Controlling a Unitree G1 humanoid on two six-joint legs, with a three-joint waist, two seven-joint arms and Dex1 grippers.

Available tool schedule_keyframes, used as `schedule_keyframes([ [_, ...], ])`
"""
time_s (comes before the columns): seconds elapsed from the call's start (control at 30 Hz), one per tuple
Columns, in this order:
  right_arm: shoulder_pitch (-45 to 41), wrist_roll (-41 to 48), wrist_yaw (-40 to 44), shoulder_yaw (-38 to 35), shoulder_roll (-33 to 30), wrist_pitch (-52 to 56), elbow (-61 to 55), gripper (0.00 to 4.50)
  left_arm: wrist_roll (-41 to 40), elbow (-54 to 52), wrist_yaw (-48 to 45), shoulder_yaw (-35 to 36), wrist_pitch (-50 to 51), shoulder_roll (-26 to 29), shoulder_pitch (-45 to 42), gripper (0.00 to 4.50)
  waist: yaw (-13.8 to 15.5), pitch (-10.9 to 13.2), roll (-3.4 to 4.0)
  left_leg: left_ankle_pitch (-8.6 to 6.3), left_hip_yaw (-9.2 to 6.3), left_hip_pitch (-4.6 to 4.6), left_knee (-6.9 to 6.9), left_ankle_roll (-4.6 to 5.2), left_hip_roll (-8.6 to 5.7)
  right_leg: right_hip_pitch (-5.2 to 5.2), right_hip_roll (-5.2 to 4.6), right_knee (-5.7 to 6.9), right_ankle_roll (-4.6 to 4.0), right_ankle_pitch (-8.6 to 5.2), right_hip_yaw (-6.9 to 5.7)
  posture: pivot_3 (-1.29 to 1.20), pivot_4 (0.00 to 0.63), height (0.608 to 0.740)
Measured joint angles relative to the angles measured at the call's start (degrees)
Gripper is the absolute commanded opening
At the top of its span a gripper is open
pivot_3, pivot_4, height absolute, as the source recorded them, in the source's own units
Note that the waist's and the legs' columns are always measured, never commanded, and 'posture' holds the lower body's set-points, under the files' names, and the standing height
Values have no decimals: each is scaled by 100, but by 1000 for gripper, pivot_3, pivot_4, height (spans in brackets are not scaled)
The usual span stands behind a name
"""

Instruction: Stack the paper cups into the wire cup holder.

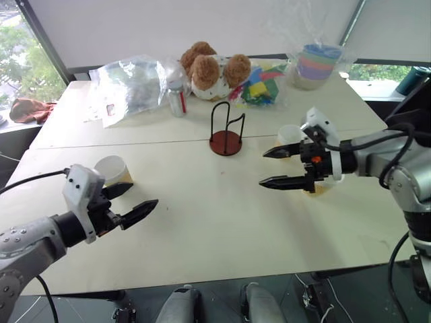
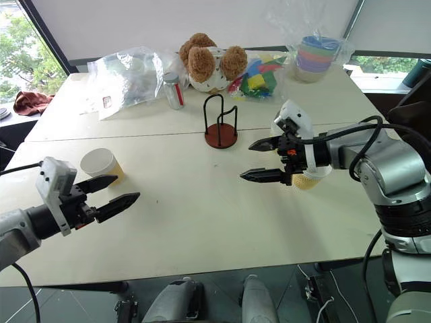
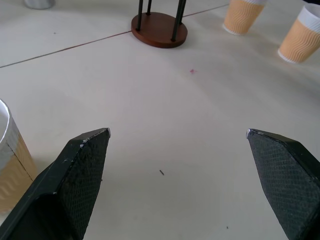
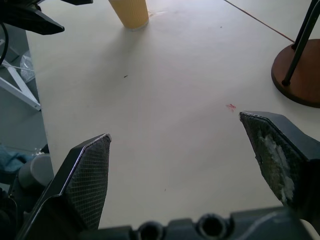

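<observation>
Both end effectors — left, right — wide, empty, above the table

A broad stretch of bare desk lies open between the wire cup holder and the near edge. Paper cups stand at either flank: one on the left, two on the right. Clutter crowds the far side behind the holder.

Silver-grey metal arms with black cables; each white wrist block carries a gripper (left gripper, right gripper) of two black, pointed, cross-hatched fingers, with small orange marks at the base.
</observation>
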Motion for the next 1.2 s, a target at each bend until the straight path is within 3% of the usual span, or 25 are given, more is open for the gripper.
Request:
schedule_keyframes([
  [1.0,1,-340,-412,0,442,-254,252,4487,170,108,58,-1,-153,-113,-84,4500,-16,0,0,0,0,1,0,0,0,0,2,1,4,3,-1,0,150,740],
  [1.2,-32,-402,-1442,70,1363,219,98,4487,77,333,48,244,-128,97,-382,4500,-31,-1,-1,2,-1,1,0,-3,0,-7,3,10,5,4,1,0,150,740],
])
